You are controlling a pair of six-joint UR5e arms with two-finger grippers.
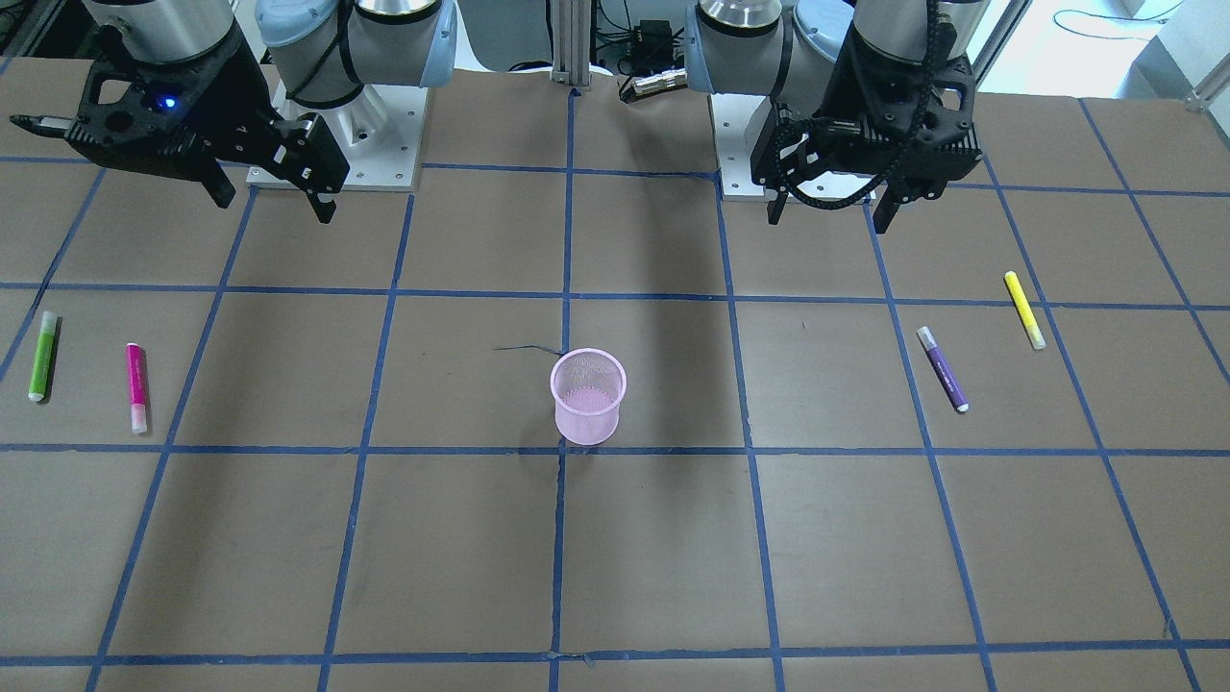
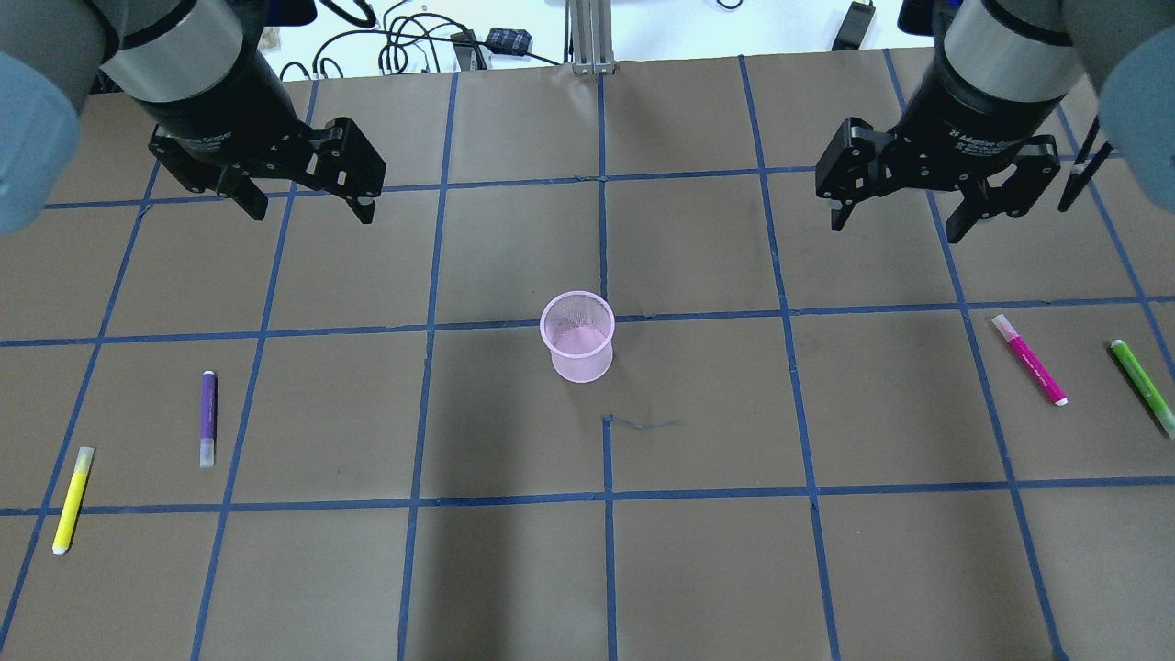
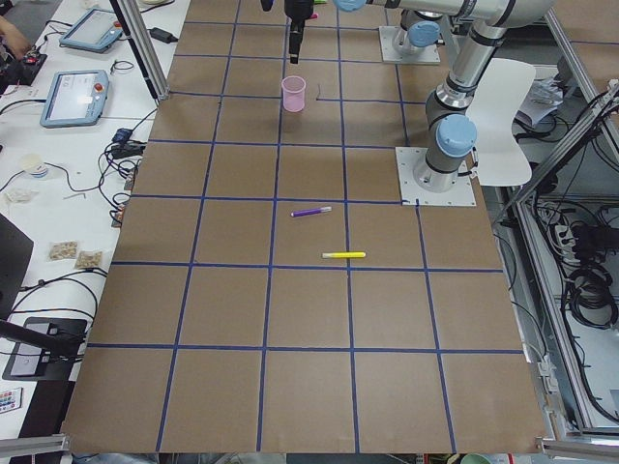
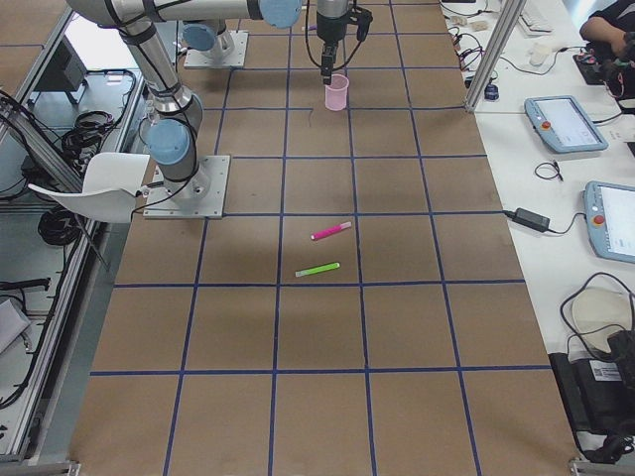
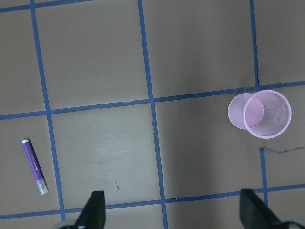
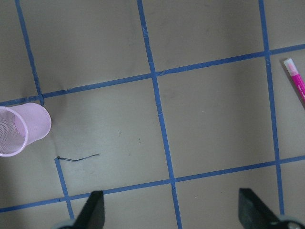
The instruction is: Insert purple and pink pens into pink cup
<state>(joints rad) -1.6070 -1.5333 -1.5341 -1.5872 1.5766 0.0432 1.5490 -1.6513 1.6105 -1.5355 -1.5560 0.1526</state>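
The pink mesh cup (image 2: 577,336) stands upright and empty at the table's middle, also in the front view (image 1: 588,395), left wrist view (image 5: 259,114) and right wrist view (image 6: 21,130). The purple pen (image 2: 208,418) lies flat on the robot's left side (image 1: 942,369) (image 5: 35,166). The pink pen (image 2: 1030,359) lies flat on the right side (image 1: 136,387) (image 6: 296,86). My left gripper (image 2: 305,204) is open and empty, high above the table behind the purple pen. My right gripper (image 2: 898,222) is open and empty, high behind the pink pen.
A yellow pen (image 2: 72,498) lies outward of the purple pen. A green pen (image 2: 1141,384) lies outward of the pink pen. The brown table (image 2: 514,551) carries a blue tape grid. Both arm bases (image 1: 336,144) stand at the robot's side.
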